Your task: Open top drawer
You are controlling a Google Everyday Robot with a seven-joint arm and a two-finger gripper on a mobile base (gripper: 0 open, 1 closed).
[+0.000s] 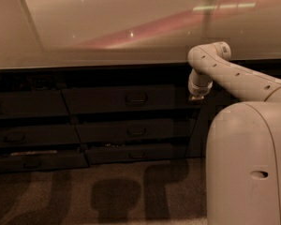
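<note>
The gripper [195,96] hangs at the end of the arm, pointing downward, in front of the dark cabinet and just beside the right end of the top drawer [107,100]. Whether the gripper is open or closed cannot be told, because it shows only as a small tan tip under the pale wrist. It is at about the same height as the loop handle [136,98] of the top drawer, but well apart from it, to the right. The top drawer looks closed; nothing of its inside is visible, and its handle sits in the middle of the front. The arm [234,76] goes up from the gripper to a rounded joint and then slopes down to the right, toward the large pale robot body [248,163] that fills the lower right corner. Under the top drawer are the middle drawer [107,131] and the bottom drawer [112,153], both lower in height, each with a similar handle. More dark drawer fronts [23,104] stand at the left. Above all of them runs a pale counter [107,27]. The floor [51,196] shows several dark shadows.
</note>
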